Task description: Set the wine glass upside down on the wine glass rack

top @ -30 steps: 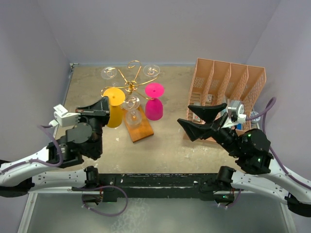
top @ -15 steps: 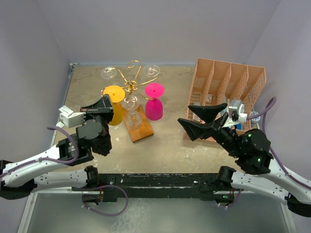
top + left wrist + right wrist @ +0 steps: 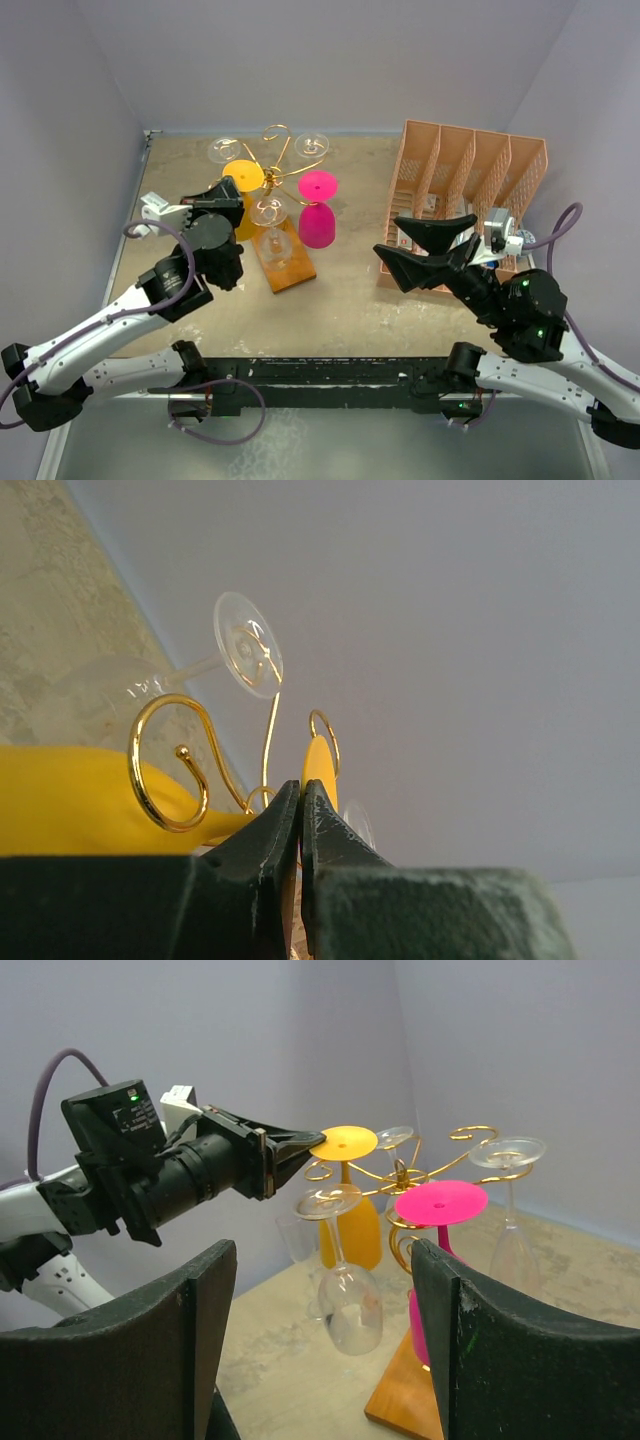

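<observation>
a tan, speckled bench (image 3: 345,295) forms the floor of a small booth, closed in on three sides by plain pale lavender walls (image 3: 300,60). a black rail (image 3: 330,378) runs along the near edge, where both arms are bolted.

left of centre stands the wine glass rack (image 3: 268,182), with gold wire curls fanning from a central post on a brown wooden base (image 3: 288,266). the yellow wine glass (image 3: 356,1230) is upside down at the rack's left side, its bowl down and its round foot up, level with the curls. your left hand (image 3: 300,1148) is pressed nearly together, pinching the edge of that foot. its wrist view shows the yellow disc edge-on between the fingertips. these views do not show whether the foot rests on a wire arm.

a pink glass (image 3: 318,212) hangs upside down on the right of the rack. three clear glasses (image 3: 268,214) hang bowl-down from other arms, two at the back and one in front.

to the right, near the side wall, a salmon-pink slotted organizer (image 3: 470,185) stands on the bench. your right hand (image 3: 386,237) is spread wide and grips nothing. it is held above the bench just in front of the organizer, well apart from the rack.
</observation>
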